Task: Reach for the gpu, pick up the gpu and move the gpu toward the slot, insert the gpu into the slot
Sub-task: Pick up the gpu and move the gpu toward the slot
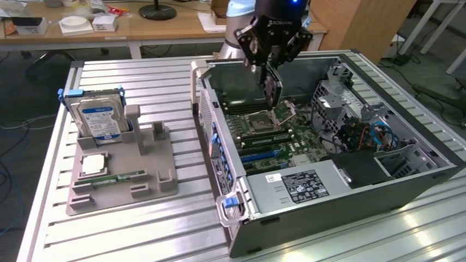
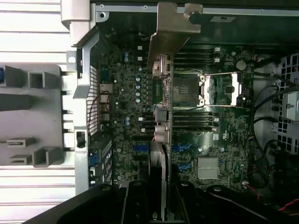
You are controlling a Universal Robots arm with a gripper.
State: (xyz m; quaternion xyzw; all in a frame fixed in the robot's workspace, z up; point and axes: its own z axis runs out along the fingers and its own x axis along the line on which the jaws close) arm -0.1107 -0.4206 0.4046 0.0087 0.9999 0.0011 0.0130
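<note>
My gripper hangs over the open computer case and is shut on the gpu, a thin dark card held upright on edge above the green motherboard. In the wrist view the gpu appears edge-on between my two black fingers, its silvery bracket at the far end, and my gripper clamps the near end. The blue slot lies on the board below and nearer the case's front; in the wrist view the slot runs across under the card.
The square CPU socket sits under the card. The case's walls surround the board, with a power supply and drive cage with cables. On the exterior view's left, a grey fixture holds a blue-labelled hard drive, a chip and a memory stick.
</note>
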